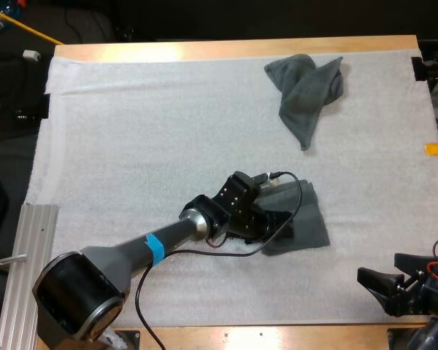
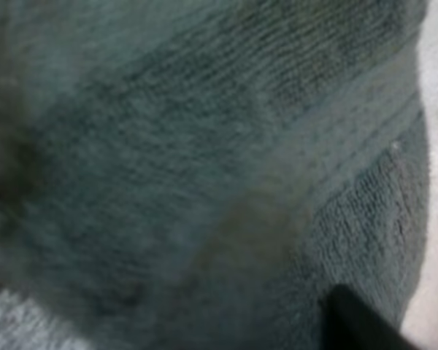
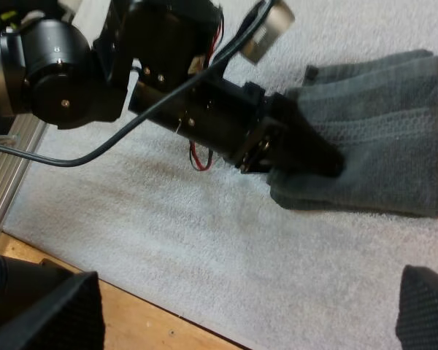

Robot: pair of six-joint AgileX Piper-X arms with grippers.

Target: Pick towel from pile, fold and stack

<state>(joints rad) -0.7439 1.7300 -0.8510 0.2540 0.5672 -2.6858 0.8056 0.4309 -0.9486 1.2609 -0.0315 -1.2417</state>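
L gripper (image 1: pixel 283 221) down on edge of folded towel (image 1: pixel 310 219), front-right of mat (image 1: pixel 131 146); can't tell if gripping or let go. R gripper (image 1: pixel 383 286) spread wide, holds nothing. Crumpled towel (image 1: pixel 306 91) at far side. Tip: go slow, come off straight up, don't drag fold open.

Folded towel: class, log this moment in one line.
left gripper: at folded towel | right gripper: open, holding nothing | crumpled towel: untouched

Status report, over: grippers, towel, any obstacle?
Left gripper on folded towel. Right gripper open, holding nothing. Crumpled towel at far right, untouched. Nothing in the way.
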